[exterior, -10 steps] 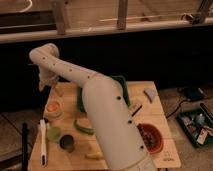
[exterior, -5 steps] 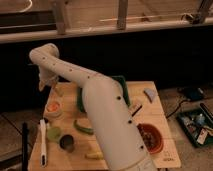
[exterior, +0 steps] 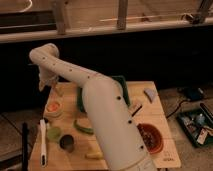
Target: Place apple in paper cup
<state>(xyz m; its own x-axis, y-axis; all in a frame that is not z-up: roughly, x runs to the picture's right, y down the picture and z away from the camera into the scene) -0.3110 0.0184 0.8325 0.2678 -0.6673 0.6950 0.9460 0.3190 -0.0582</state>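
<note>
A pale paper cup stands on the left part of the wooden table. An orange-red round thing, seemingly the apple, lies inside it. My white arm rises from the front and reaches to the back left. My gripper hangs just above and behind the cup, close to its far rim. It holds nothing that I can see.
A green container sits behind the arm. A red bowl is at the front right, a green vegetable, a green cup and a dark cup at the front left. A white utensil lies at the left edge. A tool tray stands on the floor at the right.
</note>
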